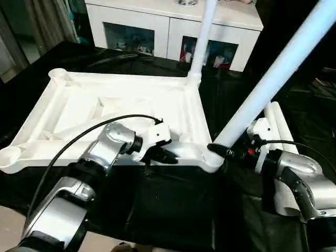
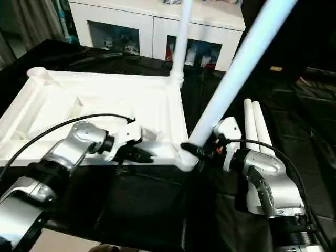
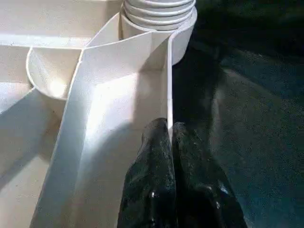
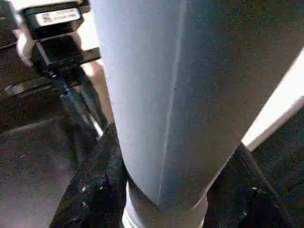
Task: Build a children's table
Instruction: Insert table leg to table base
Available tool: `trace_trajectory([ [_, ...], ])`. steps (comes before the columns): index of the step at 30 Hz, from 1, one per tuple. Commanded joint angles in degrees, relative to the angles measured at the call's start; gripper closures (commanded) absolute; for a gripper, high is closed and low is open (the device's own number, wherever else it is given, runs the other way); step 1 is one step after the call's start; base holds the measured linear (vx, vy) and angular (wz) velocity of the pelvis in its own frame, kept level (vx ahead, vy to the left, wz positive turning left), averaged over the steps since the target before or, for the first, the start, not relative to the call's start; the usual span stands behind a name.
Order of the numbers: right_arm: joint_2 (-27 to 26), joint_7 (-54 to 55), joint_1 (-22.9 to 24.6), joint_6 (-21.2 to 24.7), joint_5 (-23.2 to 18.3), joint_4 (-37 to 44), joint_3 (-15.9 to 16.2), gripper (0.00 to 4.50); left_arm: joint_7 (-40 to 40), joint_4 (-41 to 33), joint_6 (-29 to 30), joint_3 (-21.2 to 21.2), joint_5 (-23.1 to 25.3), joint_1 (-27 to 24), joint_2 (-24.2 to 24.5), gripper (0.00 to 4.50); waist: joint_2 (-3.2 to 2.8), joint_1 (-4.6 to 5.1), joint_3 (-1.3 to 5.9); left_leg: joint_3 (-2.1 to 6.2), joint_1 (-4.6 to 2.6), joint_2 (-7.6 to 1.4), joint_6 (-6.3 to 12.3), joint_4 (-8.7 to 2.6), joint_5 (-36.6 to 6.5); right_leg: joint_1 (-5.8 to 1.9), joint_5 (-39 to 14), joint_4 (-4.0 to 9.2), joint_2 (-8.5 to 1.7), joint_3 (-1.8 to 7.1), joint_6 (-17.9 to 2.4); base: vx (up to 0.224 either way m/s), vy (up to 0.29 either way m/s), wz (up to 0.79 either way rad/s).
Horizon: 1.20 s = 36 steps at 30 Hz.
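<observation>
At the lower left of the head view, the left claw (image 1: 167,156) is pinched tight on the near edge wall of the children's table (image 1: 79,113), its two black fingers (image 3: 156,156) pressed together over the thin white rim just short of the near right corner socket (image 1: 210,160). At the lower right, the right claw (image 1: 223,151) stands half spread around the base of a leg (image 1: 273,76), holding that pale tube where it enters the corner socket; the leg slants up toward the upper right corner of the frame. The table top lies upside down, ribbed underside up, across the middle and left of the frame on the black-sheeted bench (image 1: 173,205). Just to the right of the right claw, two more legs (image 1: 278,126) lie side by side on the bench, touching each other. Farther back, at the table's far right corner, another leg (image 1: 203,37) stands upright in its socket. Behind the bench, along the top of the frame, is a white cabinet (image 1: 157,23) with glass doors.
</observation>
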State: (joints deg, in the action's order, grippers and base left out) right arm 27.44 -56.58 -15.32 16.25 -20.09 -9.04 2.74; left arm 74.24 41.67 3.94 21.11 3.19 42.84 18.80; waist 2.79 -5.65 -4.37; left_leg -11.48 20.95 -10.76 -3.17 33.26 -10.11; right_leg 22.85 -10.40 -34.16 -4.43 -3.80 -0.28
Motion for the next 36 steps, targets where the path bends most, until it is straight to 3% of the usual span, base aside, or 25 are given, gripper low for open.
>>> trace_trajectory([
  [1,-0.5,-4.9,3.4,3.5,1.1,-1.6,7.2,2.64,0.2,-0.3,-0.2,0.7,0.2,-0.8,-0.2,4.5,0.14,0.19,2.48,1.71,-0.92,-3.29,2.3,-4.75,-15.9,-1.7,-20.1,4.95,-4.96,3.11,-10.6,0.0,0.0,0.0],
  [3,0.1,-6.8,4.5,2.9,1.5,-0.6,8.8,2.64,5.5,-2.4,-1.4,1.5,-1.0,-1.5,1.3,4.5,0.12,0.34,2.37,1.74,-0.88,-3.32,2.05,-4.92,-16.3,-1.72,-19.0,4.87,-4.92,3.16,-10.9,0.0,0.0,0.0],
  [11,1.3,-9.9,6.4,2.7,1.8,1.8,11.3,2.64,14.4,-5.0,-2.5,3.6,-1.8,-2.0,4.2,4.5,-0.04,0.63,2.13,1.8,-1.13,-3.49,0.98,-5.37,-18.8,-1.52,-18.0,4.91,-4.83,3.24,-11.5,0.0,0.0,0.0],
  [13,1.3,-10.0,6.8,2.4,2.0,2.2,11.5,2.64,14.8,-4.5,-3.3,3.8,-1.1,-1.6,4.6,4.5,-0.22,0.62,2.08,1.89,-1.25,-3.54,0.38,-5.52,-20.2,-1.45,-18.9,5.05,-4.84,3.26,-11.3,0.0,0.0,0.0],
  [18,1.1,-10.1,7.6,2.2,1.9,3.1,11.5,2.64,14.2,-3.9,-3.5,3.3,-0.8,-1.1,4.5,4.5,-0.04,0.64,1.92,2.09,-1.33,-3.62,-0.54,-5.67,-22.4,-1.33,-21.6,5.29,-5.03,3.36,-10.8,0.0,0.0,0.0],
  [21,1.1,-10.6,8.4,1.6,2.1,3.6,12.0,2.64,14.6,-4.0,-3.5,3.4,-1.0,-1.2,4.6,4.5,0.01,0.58,1.97,2.05,-1.35,-3.62,-0.52,-5.73,-22.1,-1.34,-20.8,5.3,-5.02,3.41,-10.7,0.0,0.0,0.0],
  [22,1.2,-10.8,8.6,1.6,2.1,3.9,12.2,2.64,14.8,-4.0,-3.4,3.5,-1.1,-1.2,4.6,4.5,-0.4,0.47,1.96,2.03,-1.4,-3.59,-0.52,-5.75,-21.8,-1.34,-19.8,5.24,-4.99,3.45,-10.9,0.0,0.0,0.0],
  [23,1.3,-10.9,8.7,1.6,2.1,4.1,12.2,2.64,14.9,-4.1,-3.4,3.5,-1.1,-1.2,4.6,4.5,-0.15,0.52,1.97,1.97,-1.36,-3.57,-0.37,-5.77,-21.6,-1.44,-18.9,5.21,-4.91,3.44,-11.1,0.0,0.0,0.0],
  [29,-0.4,-8.3,8.2,1.2,2.4,2.6,11.0,2.64,13.8,-3.7,-3.0,2.7,-1.3,-1.2,4.2,4.5,-0.14,0.53,1.88,1.94,-1.44,-3.53,-0.07,-5.89,-21.0,-1.58,-19.0,5.25,-4.95,3.44,-11.6,0.0,0.0,0.0],
  [31,-2.4,-4.6,6.9,0.2,3.0,-0.3,9.1,2.64,11.4,-2.7,-2.5,2.0,-0.9,-0.8,3.6,4.5,-0.12,0.65,1.69,2.05,-1.53,-3.53,-0.45,-6.01,-22.7,-1.43,-22.0,5.58,-5.06,3.41,-11.0,0.0,0.0,0.0],
  [34,-5.2,2.8,4.3,-1.2,4.7,-5.8,5.9,2.64,6.3,-0.6,-0.7,0.3,-0.5,-0.1,2.2,4.5,-0.14,1.09,1.18,2.63,-2.11,-3.38,-1.91,-6.08,-28.1,-0.69,-33.2,6.53,-5.48,3.29,-8.7,0.0,0.0,0.0],
  [35,-5.5,3.8,4.0,-1.4,5.0,-6.5,5.5,2.64,5.8,-0.5,-0.3,0.0,-0.6,0.0,2.0,4.5,-0.08,1.25,1.04,3.08,-2.24,-3.3,-2.12,-6.09,-29.4,-0.68,-38.1,7.09,-5.69,3.05,-7.1,-0.066,0.008,-0.06],
  [36,-6.0,5.0,3.6,-1.5,5.1,-7.2,5.0,2.64,5.2,-0.5,0.5,-0.5,-1.0,-0.1,1.7,4.5,0.2,1.4,1.06,3.22,-2.3,-3.36,-2.17,-6.12,-29.8,-0.73,-39.8,7.3,-5.74,2.88,-6.4,-0.066,0.025,-0.1],
])
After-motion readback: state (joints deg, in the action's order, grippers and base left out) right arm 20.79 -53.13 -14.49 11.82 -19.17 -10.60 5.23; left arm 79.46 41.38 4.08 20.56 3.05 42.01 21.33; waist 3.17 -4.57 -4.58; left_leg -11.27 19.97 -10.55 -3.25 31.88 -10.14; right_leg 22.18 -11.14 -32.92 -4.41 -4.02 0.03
